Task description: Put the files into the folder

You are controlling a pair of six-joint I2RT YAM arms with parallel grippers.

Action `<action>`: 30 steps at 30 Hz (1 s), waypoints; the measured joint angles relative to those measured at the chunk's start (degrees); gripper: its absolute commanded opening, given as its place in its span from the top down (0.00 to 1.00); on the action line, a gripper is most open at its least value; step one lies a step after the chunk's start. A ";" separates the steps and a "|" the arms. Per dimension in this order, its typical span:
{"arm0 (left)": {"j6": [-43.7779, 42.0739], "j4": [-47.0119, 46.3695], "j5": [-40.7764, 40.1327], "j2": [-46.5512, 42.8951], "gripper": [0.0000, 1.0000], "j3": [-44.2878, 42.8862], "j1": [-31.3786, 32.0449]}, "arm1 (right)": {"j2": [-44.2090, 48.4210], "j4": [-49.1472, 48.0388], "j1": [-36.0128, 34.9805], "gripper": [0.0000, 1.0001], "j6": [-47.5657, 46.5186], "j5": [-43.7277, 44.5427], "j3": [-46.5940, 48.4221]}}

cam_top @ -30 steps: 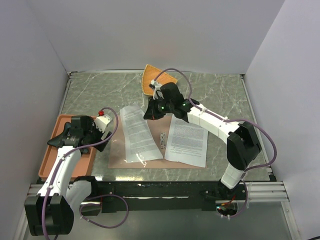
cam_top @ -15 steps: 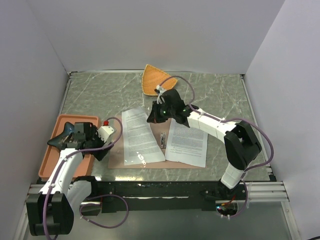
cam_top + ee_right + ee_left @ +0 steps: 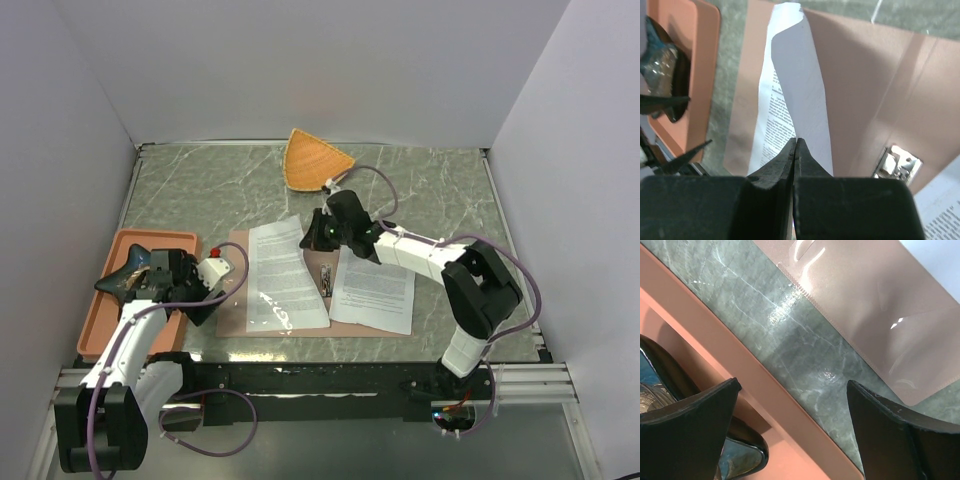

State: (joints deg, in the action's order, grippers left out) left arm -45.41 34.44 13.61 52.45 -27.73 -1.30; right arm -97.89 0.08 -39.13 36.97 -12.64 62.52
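— Grey marble table under everything. Where's the paper?
— The left sheet, white with fine black print, lies lengthwise on the folder, on its left half. It runs straight ahead of the right gripper, whose closed jaws seem to pinch its corner.
— And the other claw?
— The left gripper gapes wide and empty, farther off.

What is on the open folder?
A left sheet, its right edge pinched by the right fingers, a right sheet, and a metal clip between. Anything beneath them is hidden.
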 measured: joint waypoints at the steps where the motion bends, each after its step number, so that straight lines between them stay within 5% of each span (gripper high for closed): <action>1: 0.00 -0.13 0.07 0.37 0.04 0.00 0.00 | -0.28 -0.13 0.00 1.00 0.17 0.13 0.63; 5: 0.02 -1.68 0.31 2.75 0.04 -0.74 0.00 | -2.86 -1.05 0.02 0.99 1.11 0.24 4.39; 11: 0.02 -3.32 0.55 4.76 0.04 -1.73 0.00 | -4.37 0.22 -0.11 0.61 1.38 0.72 5.42; 17: 0.07 -3.39 0.57 4.83 0.04 -1.75 0.00 | -5.25 4.90 -0.11 0.51 0.59 1.03 5.42; 25: 0.68 -3.17 0.57 5.31 0.04 -2.27 0.00 | -7.72 10.29 -0.11 0.58 -1.16 1.01 5.42; 30: 1.29 -2.58 0.74 5.46 0.04 -2.64 0.00 | -7.67 11.15 -0.37 0.80 -2.36 1.88 5.29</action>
State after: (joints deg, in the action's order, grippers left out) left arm -44.12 31.86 14.35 57.91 -30.37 -1.30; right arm -105.56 11.22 -39.51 34.61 -10.76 67.81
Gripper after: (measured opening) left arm 0.963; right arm 0.315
